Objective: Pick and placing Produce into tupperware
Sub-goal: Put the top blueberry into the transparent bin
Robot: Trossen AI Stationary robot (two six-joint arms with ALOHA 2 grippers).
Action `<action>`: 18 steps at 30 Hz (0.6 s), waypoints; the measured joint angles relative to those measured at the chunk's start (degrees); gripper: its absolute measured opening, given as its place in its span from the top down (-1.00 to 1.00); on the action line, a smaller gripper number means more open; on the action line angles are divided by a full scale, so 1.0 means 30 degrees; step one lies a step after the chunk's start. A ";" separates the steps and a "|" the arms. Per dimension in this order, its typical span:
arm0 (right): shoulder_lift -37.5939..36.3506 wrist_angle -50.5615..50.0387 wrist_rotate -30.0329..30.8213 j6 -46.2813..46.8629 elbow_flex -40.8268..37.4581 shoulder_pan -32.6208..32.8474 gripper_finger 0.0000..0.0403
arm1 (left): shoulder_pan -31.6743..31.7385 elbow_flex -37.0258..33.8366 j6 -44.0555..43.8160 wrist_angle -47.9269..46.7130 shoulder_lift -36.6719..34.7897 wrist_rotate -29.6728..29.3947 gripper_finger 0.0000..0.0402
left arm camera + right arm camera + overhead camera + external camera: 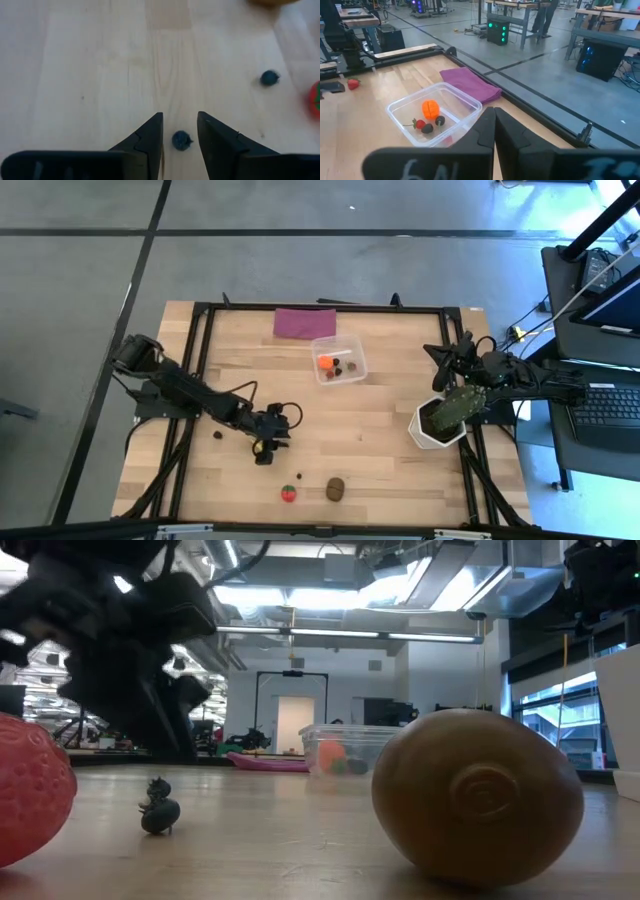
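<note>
Left gripper [180, 131] was mine, low over the table, fingers part open and straddling a tiny dark berry [181, 140], not yet pinching it. Berry sat dead between my tips, round, no long axis. Tupperware [338, 360] lay well ahead; right gripper [494, 131] waited shut beside it. Some writing was visible on the right gripper.

Tupperware [339, 360] holds an orange ball [325, 363] beside purple cloth [304, 322]
</note>
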 joint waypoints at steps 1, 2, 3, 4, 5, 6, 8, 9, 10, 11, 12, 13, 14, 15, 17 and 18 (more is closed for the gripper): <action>0.0002 -0.0003 0.0001 0.0006 0.0000 -0.0003 0.96 | -0.0020 -0.0006 -0.0006 0.0310 0.0349 0.0026 0.45; 0.0002 -0.0007 -0.0003 0.0008 0.0000 0.0002 0.96 | -0.0020 -0.0006 -0.0006 0.0621 0.0660 0.0087 0.45; 0.0002 -0.0007 -0.0002 -0.0004 0.0000 0.0003 0.96 | -0.0039 -0.0006 -0.0006 0.0832 0.0928 0.0095 0.46; 0.0002 -0.0007 0.0004 -0.0004 0.0000 -0.0003 0.96 | -0.0088 -0.0006 -0.0018 0.0873 0.1159 0.0096 0.46; 0.0002 -0.0014 0.0004 -0.0004 0.0000 0.0000 0.96 | -0.0126 -0.0006 -0.0016 0.0802 0.1344 0.0095 0.46; 0.0002 -0.0008 0.0004 -0.0011 0.0000 0.0004 0.96 | -0.0171 -0.0006 -0.0013 0.0817 0.1501 0.0108 0.46; 0.0002 -0.0015 0.0004 -0.0019 0.0000 0.0001 0.96 | -0.0269 0.0001 -0.0006 0.0852 0.1660 0.0073 0.45; 0.0002 -0.0015 0.0004 -0.0019 0.0000 -0.0003 0.96 | -0.0337 0.0001 0.0002 0.0862 0.1700 0.0056 0.44; 0.0002 -0.0015 0.0004 -0.0019 0.0000 -0.0003 0.96 | -0.0387 0.0009 0.0009 0.0873 0.1730 0.0006 0.43; 0.0002 -0.0015 0.0004 -0.0026 0.0000 0.0003 0.96 | -0.0435 0.0023 0.0036 0.0877 0.1789 -0.0056 0.42; 0.0002 -0.0015 0.0004 -0.0033 0.0000 0.0004 0.96 | -0.0477 0.0031 0.0082 0.0888 0.1836 -0.0094 0.41; 0.0002 -0.0015 0.0004 -0.0037 0.0000 -0.0003 0.96 | -0.0544 0.0036 0.0168 0.0862 0.1877 -0.0112 0.40; 0.0002 -0.0015 0.0004 -0.0041 0.0000 0.0004 0.96 | -0.0625 0.0057 0.0215 0.0706 0.1889 -0.0197 0.39; 0.0002 -0.0015 0.0004 -0.0041 0.0000 0.0004 0.96 | -0.0700 0.0064 0.0240 0.0513 0.1896 -0.0258 0.39; 0.0002 -0.0013 0.0004 -0.0057 0.0000 0.0004 0.96 | -0.0756 0.0089 0.0249 0.0253 0.1904 -0.0370 0.38; 0.0002 -0.0015 0.0004 -0.0062 0.0000 -0.0003 0.96 | -0.0756 0.0089 0.0249 0.0189 0.1904 -0.0388 0.38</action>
